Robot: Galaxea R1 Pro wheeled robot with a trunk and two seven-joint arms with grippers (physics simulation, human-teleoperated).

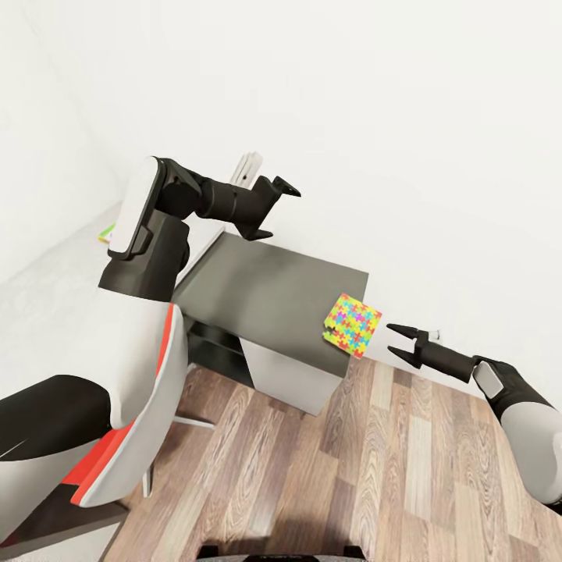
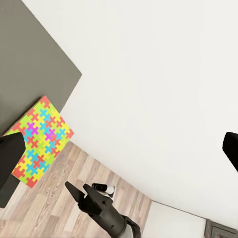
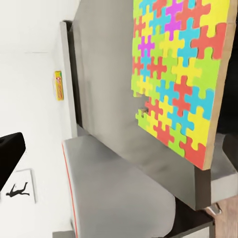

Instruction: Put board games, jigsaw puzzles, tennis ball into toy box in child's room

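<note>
we reach across the wood-plank floor (image 1: 406, 468) with our right pincer (image 1: 400, 342), its two dark fingers parted and empty, levelled just short of the jigsaw puzzle (image 1: 352, 325) at about four o'clock in the head view. the puzzle sits tilted up on the near corner of the grey bench (image 1: 273, 289), one edge hanging out past the rim, which we judge gives a finger room to slip beneath the thin square. in the right wrist view its interlocking yellow, blue, red, green and purple pieces (image 3: 181, 74) sit on a brown backing; one piece is missing from the edge. we read no words on it. beside the bench stands a white chair with red trim (image 1: 136, 406) at eight o'clock. farther back, our left pincer (image 1: 269, 207) hangs raised above the bench's far side at eleven o'clock, fingers spread and carrying nothing, held clear, we judge, of the right arm's reach. a small yellow box (image 3: 58, 85) lies beyond the bench; its lettering is too small to read.
</note>
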